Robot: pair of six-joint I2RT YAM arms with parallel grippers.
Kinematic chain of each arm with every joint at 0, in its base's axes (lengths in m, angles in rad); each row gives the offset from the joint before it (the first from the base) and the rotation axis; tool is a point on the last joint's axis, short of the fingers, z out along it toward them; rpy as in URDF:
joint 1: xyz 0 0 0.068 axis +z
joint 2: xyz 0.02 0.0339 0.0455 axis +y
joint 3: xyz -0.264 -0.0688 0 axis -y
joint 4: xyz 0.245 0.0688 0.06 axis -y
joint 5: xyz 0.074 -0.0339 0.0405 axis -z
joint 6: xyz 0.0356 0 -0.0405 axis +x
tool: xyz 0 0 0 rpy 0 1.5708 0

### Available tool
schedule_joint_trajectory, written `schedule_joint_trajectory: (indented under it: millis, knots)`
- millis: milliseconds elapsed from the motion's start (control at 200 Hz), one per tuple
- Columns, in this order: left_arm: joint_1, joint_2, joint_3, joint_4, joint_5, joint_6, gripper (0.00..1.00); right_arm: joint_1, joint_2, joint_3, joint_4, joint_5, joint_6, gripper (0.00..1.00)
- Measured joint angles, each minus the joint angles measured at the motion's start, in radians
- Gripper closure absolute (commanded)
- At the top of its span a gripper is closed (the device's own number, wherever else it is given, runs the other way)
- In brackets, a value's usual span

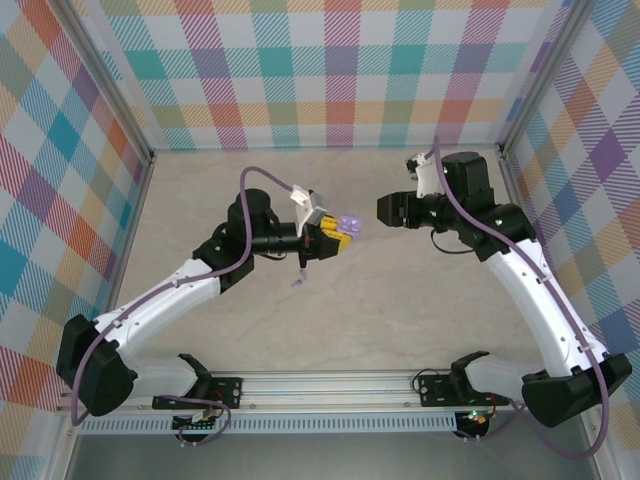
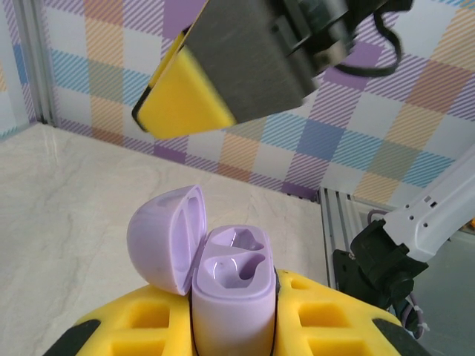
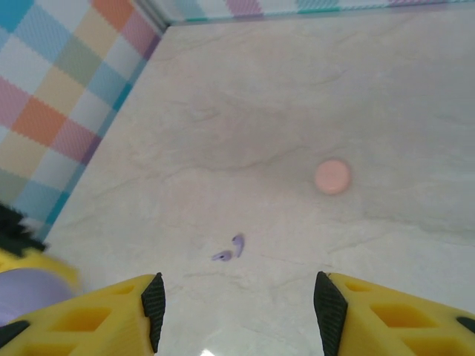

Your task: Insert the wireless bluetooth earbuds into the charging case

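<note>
My left gripper (image 2: 234, 326) is shut on the lilac charging case (image 2: 231, 297), held upright between its yellow fingers (image 2: 334, 319). The case's lid (image 2: 167, 237) is hinged open to the left, and both sockets are empty. From above, the case (image 1: 348, 221) sits at the left gripper (image 1: 338, 235), raised over the table's middle. Two tiny lilac stemmed earbuds (image 3: 230, 250) lie side by side on the table, far below my right gripper (image 3: 237, 308), which is open and holds nothing. The earbuds (image 1: 296, 282) rest just in front of the left wrist. The right gripper (image 1: 385, 210) faces the case from a short gap away.
A pink round disc (image 3: 332, 176) lies on the marble tabletop (image 3: 297, 89) beyond the earbuds. Checkered walls (image 1: 330, 70) close in the back and both sides. A metal rail (image 1: 330, 385) with the arm bases runs along the near edge.
</note>
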Motion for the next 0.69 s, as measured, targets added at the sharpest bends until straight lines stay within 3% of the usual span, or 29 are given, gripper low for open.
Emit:
schedule_joint_trajectory:
  millis: [180, 375, 695]
  knots:
    - [0.015, -0.109, -0.007, -0.008, -0.018, -0.012, 0.84, -0.003, 0.122, -0.004, -0.027, 0.039, 0.013, 0.44]
    - [0.036, -0.2, -0.007, -0.028, -0.04, -0.034, 0.84, 0.009, 0.303, -0.06, -0.01, -0.027, 0.054, 0.47]
    - [0.062, -0.216, -0.007, -0.05, -0.04, -0.091, 0.84, 0.174, 0.597, -0.034, 0.035, -0.061, 0.11, 0.54]
